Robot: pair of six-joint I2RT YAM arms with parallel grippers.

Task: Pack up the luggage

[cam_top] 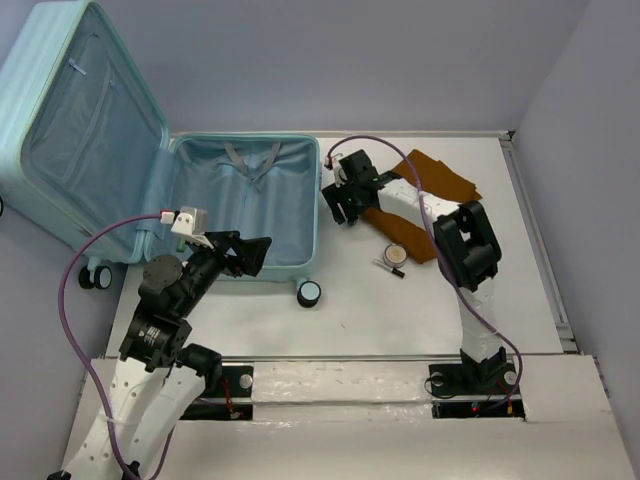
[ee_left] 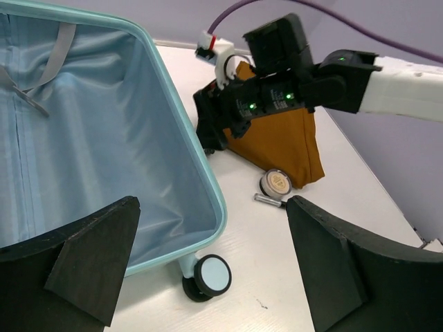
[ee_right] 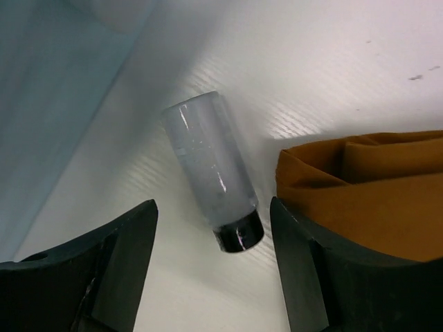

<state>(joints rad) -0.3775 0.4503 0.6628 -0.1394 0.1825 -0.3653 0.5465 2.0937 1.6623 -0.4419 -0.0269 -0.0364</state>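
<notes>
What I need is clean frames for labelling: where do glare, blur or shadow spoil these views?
Top external: evenly lit and sharp, only soft shadows on the table. Left wrist: the luggage is crisp, its own fingers dark with little detail. Right wrist: bright streaks glint on the clear bottle, and the table nearly washes out.

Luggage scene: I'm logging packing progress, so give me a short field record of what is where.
luggage: open, lid raised at left, only its straps inside
clear bottle: lying on the table just outside the luggage, black cap toward the camera
brown cloth: on the table, right of the bottle
round compact: by the cloth's near edge, dark stick beside it
right gripper: open, fingers either side of the bottle, not gripping
left gripper: open, empty, over the luggage's near edge
</notes>
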